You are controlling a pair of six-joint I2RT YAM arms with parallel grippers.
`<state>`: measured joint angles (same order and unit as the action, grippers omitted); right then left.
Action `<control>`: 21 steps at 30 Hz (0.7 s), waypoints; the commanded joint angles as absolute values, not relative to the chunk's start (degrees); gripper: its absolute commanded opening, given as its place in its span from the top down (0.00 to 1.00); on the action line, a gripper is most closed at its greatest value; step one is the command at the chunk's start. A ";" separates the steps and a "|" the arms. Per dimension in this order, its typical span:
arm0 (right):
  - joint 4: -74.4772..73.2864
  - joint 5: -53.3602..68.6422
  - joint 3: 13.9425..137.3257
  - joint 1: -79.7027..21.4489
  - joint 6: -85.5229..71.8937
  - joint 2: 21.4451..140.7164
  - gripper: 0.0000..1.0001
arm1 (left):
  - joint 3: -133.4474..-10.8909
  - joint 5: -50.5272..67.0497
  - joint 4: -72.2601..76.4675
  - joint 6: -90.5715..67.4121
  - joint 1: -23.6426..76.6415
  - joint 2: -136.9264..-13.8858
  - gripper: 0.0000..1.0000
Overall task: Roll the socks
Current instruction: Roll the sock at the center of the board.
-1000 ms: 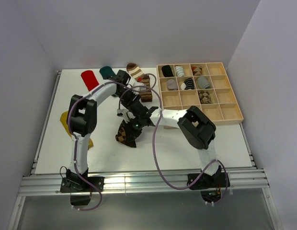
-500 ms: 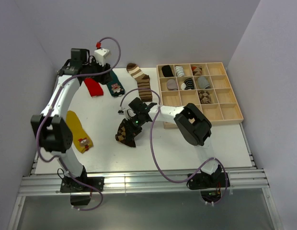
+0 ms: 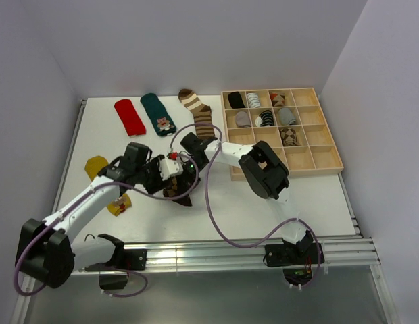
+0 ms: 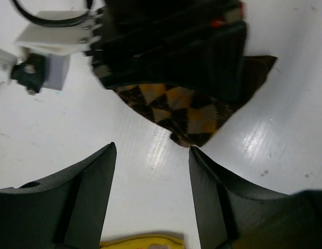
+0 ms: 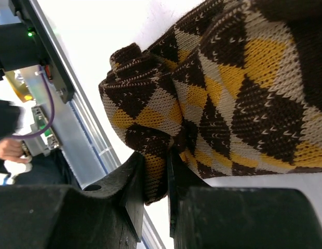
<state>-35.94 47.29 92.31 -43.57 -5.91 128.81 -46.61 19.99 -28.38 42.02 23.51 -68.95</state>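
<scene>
Nearest: left gripper (image 4: pixel 150 150), spread wide, nothing held. Just ahead of its gap, mid table (image 3: pixel 297 196): argyle sock (image 4: pixel 187 114), bunched, long axis seemingly pointing away toward far-right. Beyond: right gripper (image 5: pixel 157 171), pinched narrow on sock's edge.

A wooden box (image 3: pixel 326 157) of square compartments sits on the right side of the white table (image 3: pixel 277 209). Metal rails (image 3: pixel 196 256) run along the table's near edge.

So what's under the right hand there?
The brown argyle knit sock lies bunched under the right hand, which pinches one fold. The hand's black body covers part of the sock, so its full shape is hidden.
</scene>
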 commanded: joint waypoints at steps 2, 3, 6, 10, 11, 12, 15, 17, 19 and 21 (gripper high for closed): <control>-42.27 36.64 91.40 -42.36 -3.17 134.91 0.91 | -40.01 17.85 -19.36 45.62 27.85 -62.06 0.36; -42.45 36.74 91.67 -42.36 -2.99 135.00 0.91 | -39.12 17.84 -18.64 45.53 29.51 -61.18 0.36; -42.98 36.39 92.54 -42.19 -2.99 135.88 0.90 | -36.04 16.18 -15.13 44.48 33.12 -61.35 0.36; -43.24 36.82 92.81 -41.92 -2.99 136.32 0.90 | -33.31 14.42 -10.47 43.51 36.47 -63.45 0.37; -43.16 36.91 92.81 -41.75 -2.81 136.23 0.89 | -32.53 13.98 -9.76 43.42 37.43 -63.89 0.36; -43.15 36.83 92.73 -41.75 -2.90 136.23 0.89 | -32.26 13.80 -8.28 43.33 37.70 -64.94 0.35; -43.16 37.00 92.29 -41.66 -2.73 136.06 0.89 | -31.20 13.45 -5.73 43.24 38.14 -66.44 0.35; -43.07 37.09 91.94 -41.57 -2.64 135.79 0.89 | -30.59 13.62 -4.93 43.59 38.23 -67.14 0.34; -42.72 37.18 91.32 -41.48 -2.55 135.53 0.89 | -30.41 13.97 -4.57 43.85 38.23 -68.11 0.34; -42.54 37.35 90.71 -41.40 -2.37 135.35 0.89 | -30.32 14.06 -4.66 44.47 38.23 -69.08 0.34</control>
<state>-38.63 50.81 94.56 -42.33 -5.87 131.28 -30.59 14.04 -8.38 43.88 37.87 -68.23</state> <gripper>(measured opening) 0.235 0.655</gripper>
